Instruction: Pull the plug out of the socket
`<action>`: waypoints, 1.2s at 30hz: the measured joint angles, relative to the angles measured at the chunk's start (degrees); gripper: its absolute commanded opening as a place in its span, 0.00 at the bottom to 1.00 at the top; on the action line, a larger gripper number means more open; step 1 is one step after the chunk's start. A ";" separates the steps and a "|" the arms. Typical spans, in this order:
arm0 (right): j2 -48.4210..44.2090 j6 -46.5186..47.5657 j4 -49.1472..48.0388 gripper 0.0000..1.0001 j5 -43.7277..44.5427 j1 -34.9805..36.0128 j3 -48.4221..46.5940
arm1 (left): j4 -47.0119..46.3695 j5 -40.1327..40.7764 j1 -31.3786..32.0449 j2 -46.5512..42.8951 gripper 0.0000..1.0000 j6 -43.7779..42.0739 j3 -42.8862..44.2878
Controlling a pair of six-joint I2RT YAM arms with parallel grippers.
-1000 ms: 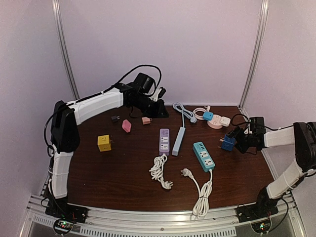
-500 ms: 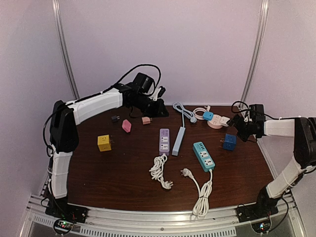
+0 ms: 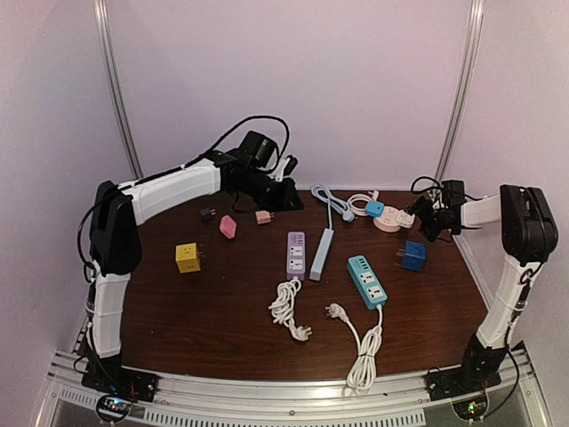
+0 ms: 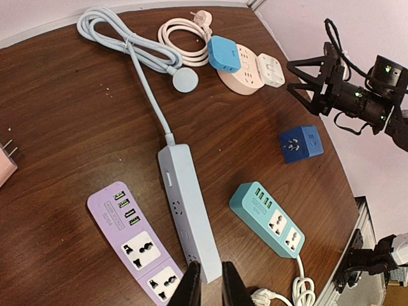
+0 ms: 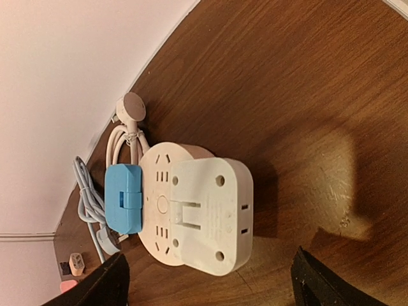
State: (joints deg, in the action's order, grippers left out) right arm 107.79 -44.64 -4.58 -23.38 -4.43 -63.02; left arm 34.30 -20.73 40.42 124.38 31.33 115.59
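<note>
Here, a dark wooden table (image 3: 222, 311) is holding a scatter of power strips and adapters. At its far right corner a round pale pink socket hub (image 5: 156, 188) is lying flat. A white plug (image 5: 207, 213) and a blue plug (image 5: 124, 197) are both sitting seated in the hub's face, the white one on the side toward the right arm. A white cord (image 5: 124, 137) is coiling just behind the hub.

The right gripper (image 5: 210, 284) is hovering just beside the hub, its fingers spread wide and grasping nothing. In its wrist view the white plug is lying ahead of the gap between the two dark fingertips, touching neither.

A dark blue cube adapter (image 3: 412, 256) is resting alone on the wood near that gripper, a little closer to the arm bases. A teal power strip (image 3: 366, 281), a pale blue strip (image 3: 322, 253) and a purple strip (image 3: 295, 254) are lying side by side mid-table.

The left gripper (image 4: 210, 288) is hanging over the back of the table, left of centre, well apart from the hub. Its fingers are clenching nearly together on nothing.
</note>
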 measured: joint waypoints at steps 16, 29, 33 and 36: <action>10.25 -4.87 -3.93 0.73 -4.15 -1.14 -6.49 | -0.02 0.13 0.00 0.00 0.13 0.02 0.00; 11.50 -6.25 -3.96 0.46 -5.09 -1.11 -9.92 | -0.02 0.46 0.00 -0.28 0.13 0.02 -0.48; 11.63 -6.21 -3.63 0.37 -5.01 -0.96 -9.92 | 0.00 0.63 0.00 -0.66 0.13 0.02 -1.07; 11.63 -5.97 -3.34 0.32 -4.92 -0.70 -9.92 | -0.02 0.74 0.00 -0.72 0.13 0.02 -1.25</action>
State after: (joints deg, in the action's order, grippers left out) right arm 119.42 -50.61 -7.92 -28.29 -5.13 -72.95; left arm 34.28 -19.99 40.42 123.66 31.35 114.34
